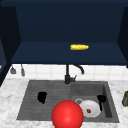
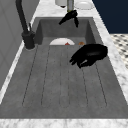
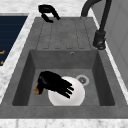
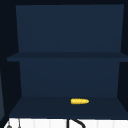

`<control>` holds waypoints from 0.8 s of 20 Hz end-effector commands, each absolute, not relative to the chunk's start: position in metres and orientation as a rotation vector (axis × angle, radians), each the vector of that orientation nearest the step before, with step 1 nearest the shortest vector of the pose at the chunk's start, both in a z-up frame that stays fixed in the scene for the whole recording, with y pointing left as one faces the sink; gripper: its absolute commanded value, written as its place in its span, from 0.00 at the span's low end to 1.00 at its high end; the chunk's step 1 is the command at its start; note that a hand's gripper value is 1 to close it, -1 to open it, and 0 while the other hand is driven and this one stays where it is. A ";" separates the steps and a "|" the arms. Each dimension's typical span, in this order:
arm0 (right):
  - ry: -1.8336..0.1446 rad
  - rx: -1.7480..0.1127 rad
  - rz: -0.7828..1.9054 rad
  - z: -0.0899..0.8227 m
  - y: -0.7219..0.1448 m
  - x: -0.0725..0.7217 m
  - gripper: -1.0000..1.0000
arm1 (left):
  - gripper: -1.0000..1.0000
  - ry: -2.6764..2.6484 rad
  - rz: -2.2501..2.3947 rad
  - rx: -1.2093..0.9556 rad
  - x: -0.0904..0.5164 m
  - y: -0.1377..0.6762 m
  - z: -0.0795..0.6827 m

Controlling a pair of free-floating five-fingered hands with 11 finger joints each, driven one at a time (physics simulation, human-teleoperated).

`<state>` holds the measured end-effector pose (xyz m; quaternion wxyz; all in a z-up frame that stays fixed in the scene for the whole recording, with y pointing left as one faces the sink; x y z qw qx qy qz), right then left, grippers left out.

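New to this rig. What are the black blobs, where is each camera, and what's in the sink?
The black blobs are the robot: two floating hands, no arms. These are simulator renders of a kitchen sink.

Front view: the left hand hangs over the ribbed drainboard; the right hand is above the basin, beside a white plate. A red ball sits at the sink's front edge, and a black faucet stands behind.

Left side view: looks along the sink, with the left hand close up, fingers relaxed, holding nothing.

Right side view: the right hand reaches over the plate, fingers fairly straight. A small brown thing shows at its wrist; I cannot tell what it is.

Upper view: an open cabinet with a corn cob on its lower shelf.
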<state>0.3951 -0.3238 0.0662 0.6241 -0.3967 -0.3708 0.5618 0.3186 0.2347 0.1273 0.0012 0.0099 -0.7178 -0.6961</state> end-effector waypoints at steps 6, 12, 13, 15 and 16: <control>-0.892 -0.856 1.371 0.103 -0.343 0.395 0.00 | 0.50 -2.253 -2.185 0.031 0.319 0.235 0.127; -0.918 -0.821 1.394 0.126 -0.357 0.396 0.00 | 0.50 -2.253 -2.185 0.031 0.319 0.235 0.127; -0.920 -0.814 1.396 0.130 -0.359 0.396 0.00 | 0.50 -2.253 -2.185 0.031 0.319 0.235 0.127; -0.923 -0.801 1.399 0.137 -0.365 0.395 0.00 | 0.50 -2.253 -2.185 0.031 0.319 0.235 0.127; -0.926 -0.796 1.399 0.141 -0.367 0.395 0.00 | 0.50 -2.253 -2.185 0.031 0.319 0.235 0.127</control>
